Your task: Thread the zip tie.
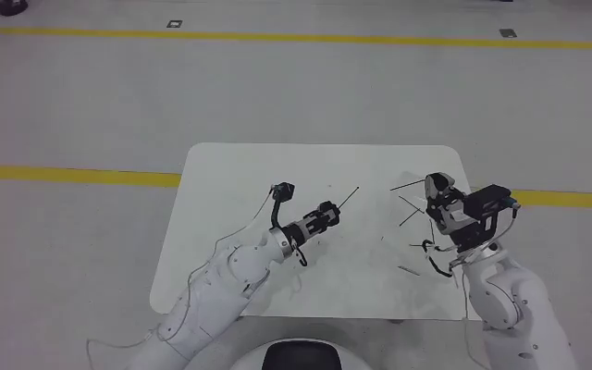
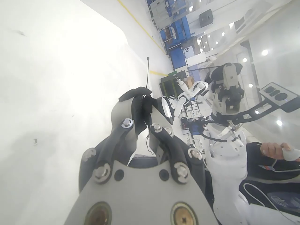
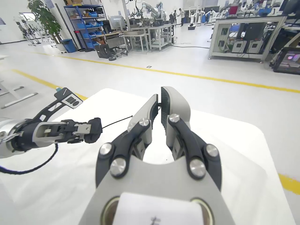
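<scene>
My left gripper (image 1: 331, 213) (image 2: 143, 95) hangs above the middle of the white table (image 1: 240, 185), shut on a black zip tie (image 1: 347, 197) (image 2: 147, 76). The tie's free end, with a small head, points toward the far right. My right gripper (image 1: 431, 183) (image 3: 160, 101) is over the table's right side, shut on a second thin black zip tie (image 1: 407, 186) (image 3: 159, 105) that sticks out toward the left arm. A gap of table separates the two tie ends. In the right wrist view the left gripper (image 3: 99, 127) and its tie (image 3: 117, 121) point at my right fingers.
Several loose black zip ties (image 1: 412, 215) (image 1: 408, 270) lie on the table's right part, below the right gripper. A black cable loops under the left wrist (image 1: 301, 254). The table's left and far parts are bare white; yellow floor lines run beyond.
</scene>
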Robot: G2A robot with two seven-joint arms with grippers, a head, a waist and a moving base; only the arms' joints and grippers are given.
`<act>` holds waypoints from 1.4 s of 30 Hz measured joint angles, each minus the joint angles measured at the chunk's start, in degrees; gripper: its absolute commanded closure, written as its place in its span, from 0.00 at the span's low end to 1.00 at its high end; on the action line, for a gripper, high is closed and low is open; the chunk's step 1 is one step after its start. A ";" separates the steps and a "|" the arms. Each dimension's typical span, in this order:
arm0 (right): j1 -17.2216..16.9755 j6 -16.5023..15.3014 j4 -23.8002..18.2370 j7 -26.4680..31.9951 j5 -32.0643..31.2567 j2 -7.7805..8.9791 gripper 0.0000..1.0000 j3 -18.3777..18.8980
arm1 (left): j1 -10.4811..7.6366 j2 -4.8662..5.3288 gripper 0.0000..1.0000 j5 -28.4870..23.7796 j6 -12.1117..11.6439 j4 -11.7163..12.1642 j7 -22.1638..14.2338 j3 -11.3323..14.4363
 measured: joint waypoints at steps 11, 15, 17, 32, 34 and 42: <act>5.52 0.00 4.43 -3.50 -3.62 4.13 1.00 -7.54 | 0.93 0.27 1.00 0.63 1.91 -0.38 -0.43 0.71; 8.46 0.00 7.12 -1.95 -5.07 4.90 1.00 -10.08 | 1.05 0.32 1.00 0.75 1.74 -0.46 -0.47 0.66; 8.78 0.00 7.36 -1.67 -5.11 5.00 1.00 -10.64 | 1.05 0.32 1.00 0.75 1.75 -0.46 -0.46 0.66; 8.74 0.00 7.31 -1.70 -5.04 4.99 1.00 -10.61 | 1.04 0.32 1.00 0.75 1.75 -0.45 -0.46 0.66; 8.74 0.00 7.31 -1.70 -5.04 4.99 1.00 -10.61 | 1.04 0.32 1.00 0.75 1.75 -0.45 -0.46 0.66; 8.74 0.00 7.31 -1.70 -5.04 4.99 1.00 -10.61 | 1.04 0.32 1.00 0.75 1.75 -0.45 -0.46 0.66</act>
